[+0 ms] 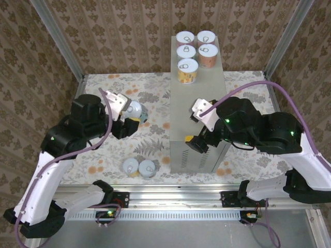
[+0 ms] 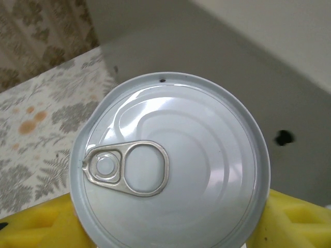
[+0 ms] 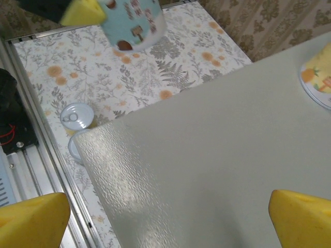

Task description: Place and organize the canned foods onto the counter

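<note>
The floral floor surface [image 1: 119, 150] covers the enclosure base. On it, right of centre, stands the counter [image 1: 199, 108], a tall grey box with a flat top. The right wrist view shows the near part of that top bare and lightly textured. Five cans [image 1: 186, 51] stand upright at the far end of the counter top, close together: two pairs, with a single yellow-labelled can [image 1: 188, 71] in front of them. The left gripper [image 2: 165, 227] is clamped on a teal-labelled can [image 1: 133, 111], with its yellow pads [image 2: 36, 227] pressed to either side of the can below the lid. The can is held above the floor surface, just left of the counter's side wall, with its pull-tab lid towards the wrist camera. From the right wrist view the same can appears off the floor, and its printed label is legible as teal. The right gripper [image 3: 168, 219] hangs over the near end of the counter top, its yellow fingertips [image 3: 31, 217] spread wide with nothing between them. Two cans [image 1: 138, 167] stand side by side on the floor surface near the front rail, left of the counter's near corner. They touch or nearly touch; which cannot be determined.
</note>
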